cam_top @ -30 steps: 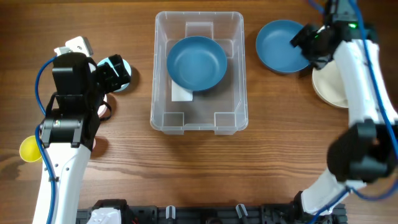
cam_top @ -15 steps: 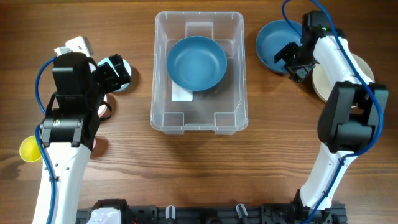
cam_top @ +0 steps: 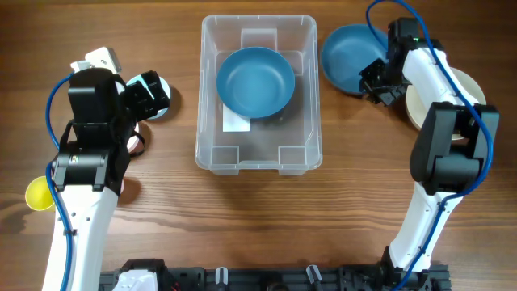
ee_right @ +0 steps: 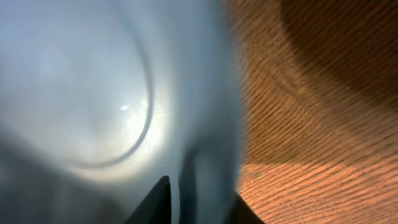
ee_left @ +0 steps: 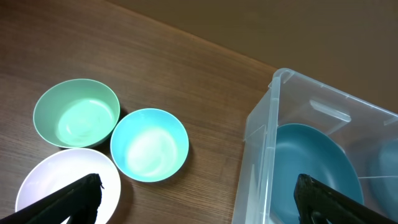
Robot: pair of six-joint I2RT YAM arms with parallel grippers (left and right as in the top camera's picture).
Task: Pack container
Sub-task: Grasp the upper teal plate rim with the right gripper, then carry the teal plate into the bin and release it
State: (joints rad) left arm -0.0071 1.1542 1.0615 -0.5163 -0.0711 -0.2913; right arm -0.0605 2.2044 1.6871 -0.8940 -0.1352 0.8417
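Inspector: Position of the container [cam_top: 258, 152] is requested.

Recorder: It is seen at the middle of the table, upright and open-topped, between the two arms. One dark blue bowl [cam_top: 255, 82] is already seated in its far half; nothing is held in the near half.

Inspector: State of the grippers?

Recorder: The right gripper [cam_top: 378, 81] is found clenched on the rim of a second dark blue bowl [cam_top: 346, 56], just beside the container's right wall. In the right wrist view the rim is seen pinched between the two fingers [ee_right: 155, 208]. The left gripper [ee_left: 198, 186] is released, with jaws wide and nothing between them. It is hung over a green bowl [ee_left: 76, 113], a light blue bowl [ee_left: 149, 144] and a white bowl [ee_left: 59, 186], all on the container's left.

Inspector: Step in hand?

Recorder: The pick-up of the second bowl is judged to be under way. Packing is at an early stage, with several bowls left outside.

Inspector: Next move?

Recorder: A lift clear of the container's rim is called for, then a carry leftward and a lowering onto or beside the seated bowl. As only the edge is gripped, the bowl may tilt or slip, so a slow, level carry is advised
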